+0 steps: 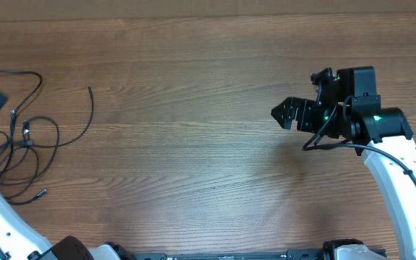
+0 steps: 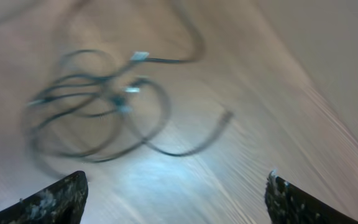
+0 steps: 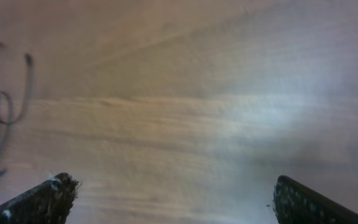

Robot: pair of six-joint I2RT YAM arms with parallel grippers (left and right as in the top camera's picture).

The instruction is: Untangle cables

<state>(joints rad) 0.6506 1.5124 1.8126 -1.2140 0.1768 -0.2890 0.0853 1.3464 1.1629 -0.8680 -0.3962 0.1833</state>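
Our left gripper (image 2: 176,180) hangs wide open and empty above the cables (image 1: 20,137), which lie looped at the table's (image 1: 208,180) left edge. Our right gripper (image 3: 169,183) is open too, well apart. Pinching several strands at once could tighten the snarl.

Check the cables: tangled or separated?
Tangled. The cables lie in overlapping loops that cross one another, with plugs bunched mid-pile. The left hand is open near them and holds nothing.
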